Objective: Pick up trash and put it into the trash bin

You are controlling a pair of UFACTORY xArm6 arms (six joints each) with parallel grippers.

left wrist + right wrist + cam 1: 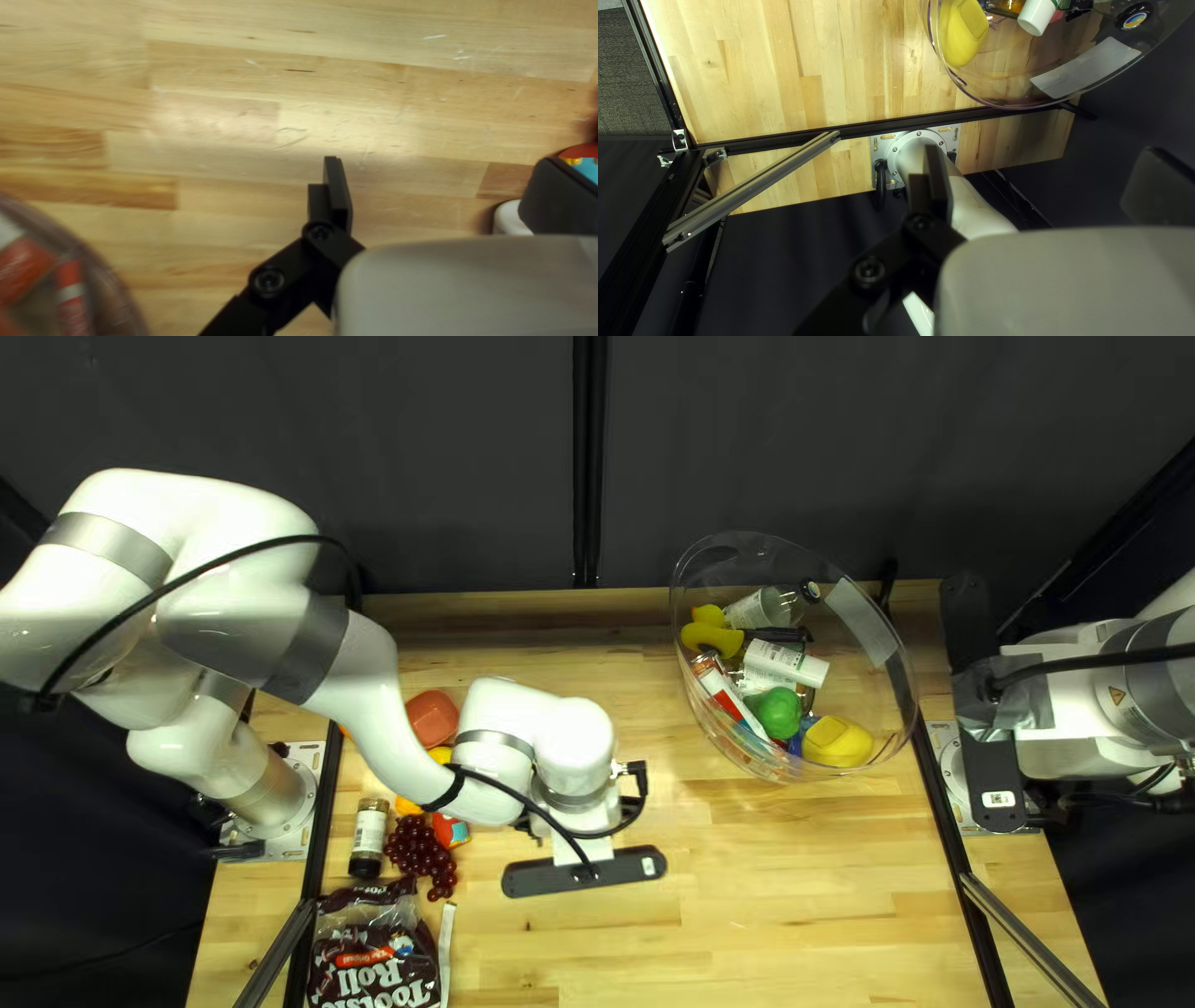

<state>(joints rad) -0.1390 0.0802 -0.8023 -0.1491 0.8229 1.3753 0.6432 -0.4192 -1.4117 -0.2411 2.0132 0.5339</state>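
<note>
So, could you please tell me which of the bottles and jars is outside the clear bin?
The small jar with a white label and black lid, beside the dark red grapes; others, like the white bottle, are inside the clear bin.

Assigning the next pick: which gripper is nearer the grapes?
Left. In the top left view, the left gripper is right of the grapes; the right gripper is across the table, by its right edge.
</note>
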